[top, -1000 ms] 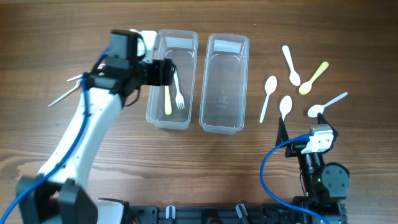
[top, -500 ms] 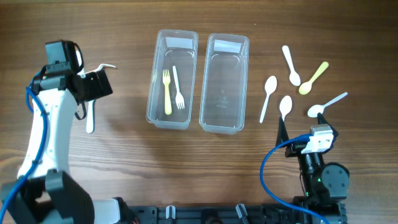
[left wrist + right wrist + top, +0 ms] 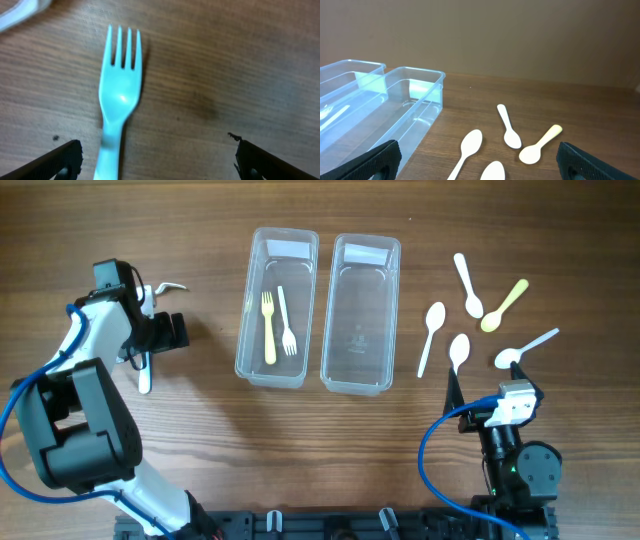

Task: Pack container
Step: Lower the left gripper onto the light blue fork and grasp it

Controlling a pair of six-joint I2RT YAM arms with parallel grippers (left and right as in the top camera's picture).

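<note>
Near the left edge of the table, the left gripper now hangs over a loose white fork, fingers spread wide and holding nothing. One second ago it was over the left container; it has swung back out since. That container holds a yellow fork and a second white fork, so the drop looks done and the next pick looks ready to start. Another white utensil lies just toward the far edge from the gripper, type unclear. The right container is empty. Five spoons sit unmoved toward the far right corner. The right gripper is parked at the near right corner, open and unchanged. Judgement: forks nearly sorted, spoons all still to pack.
</note>
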